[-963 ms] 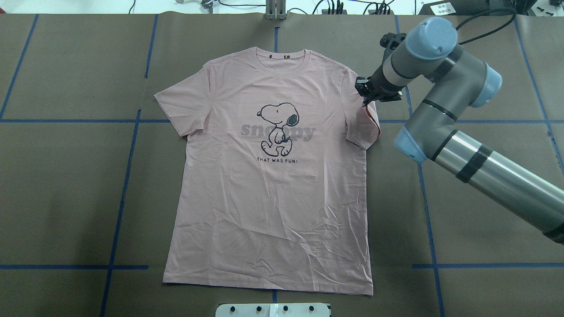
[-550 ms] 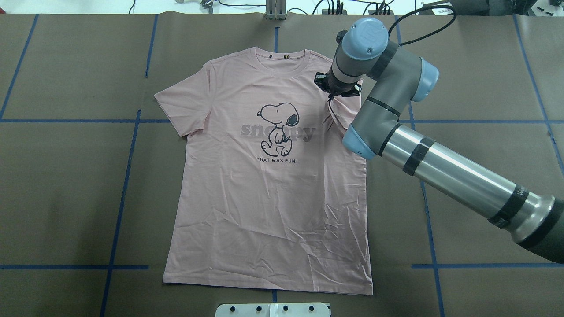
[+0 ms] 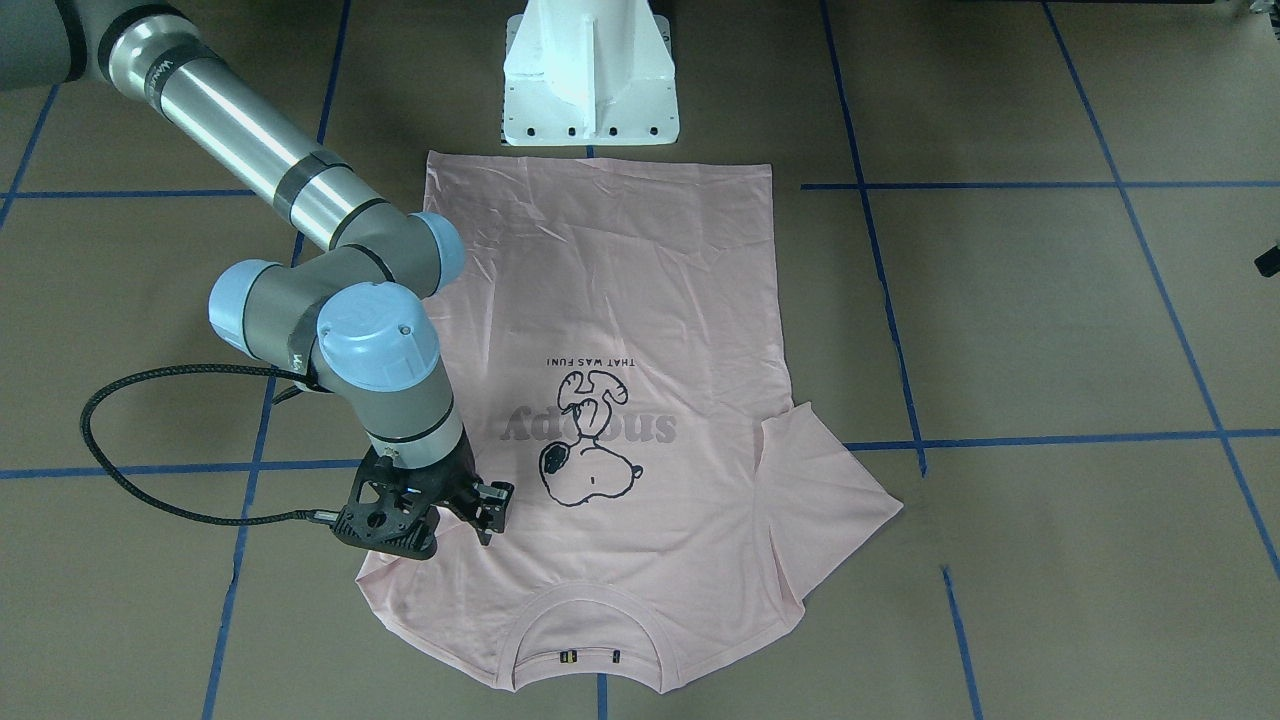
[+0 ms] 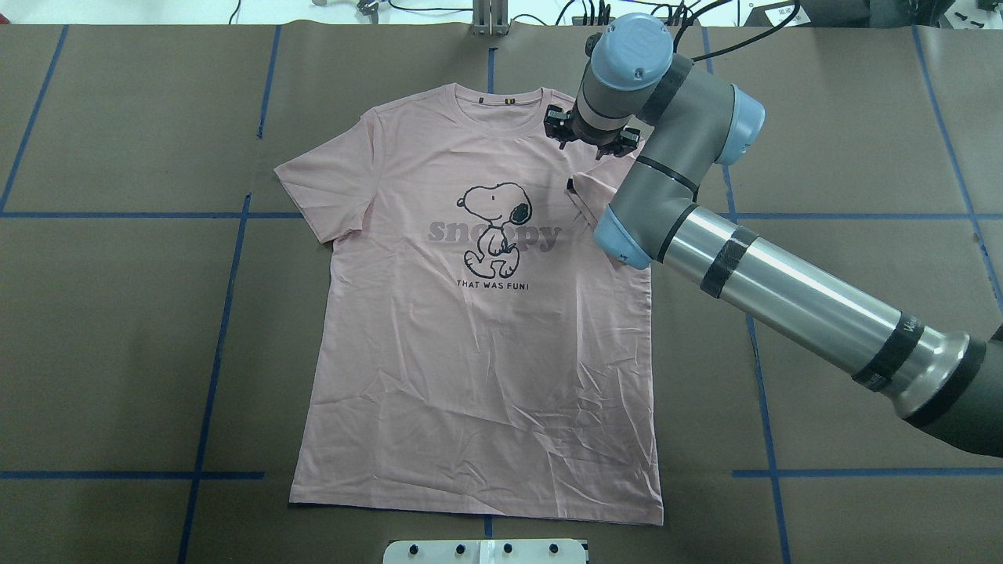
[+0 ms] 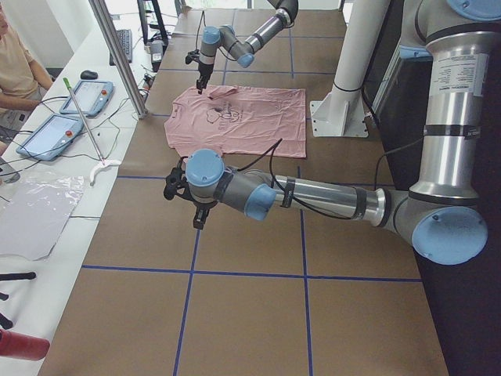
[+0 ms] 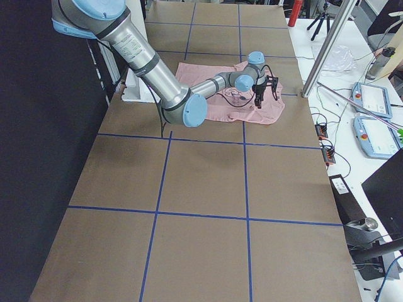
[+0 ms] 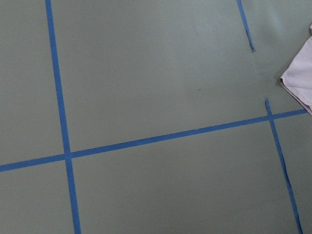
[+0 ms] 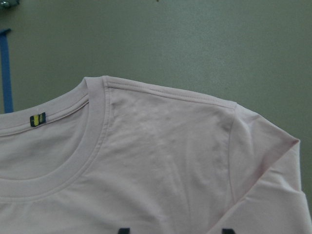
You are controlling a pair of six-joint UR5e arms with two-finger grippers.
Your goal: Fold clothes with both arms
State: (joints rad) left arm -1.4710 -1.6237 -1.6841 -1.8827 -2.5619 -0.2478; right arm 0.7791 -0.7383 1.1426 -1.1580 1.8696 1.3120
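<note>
Black right gripper (image 4: 592,139) hung w/ jaws apart, gripping nothing, just over the pink T-shirt (image 4: 478,352) at the shoulder on the robot's right, near the collar (image 4: 501,110); that side's sleeve (image 4: 589,202) lay folded inward onto the chest beside the dog print (image 4: 494,227). Shirt lay flat, print up, mid-table on brown paper (image 4: 117,329) w/ blue tape lines, other sleeve (image 4: 313,188) spread out. Left gripper (image 5: 197,215) hovered over bare paper well clear of the shirt, jaws wide open, holding nothing.
</note>
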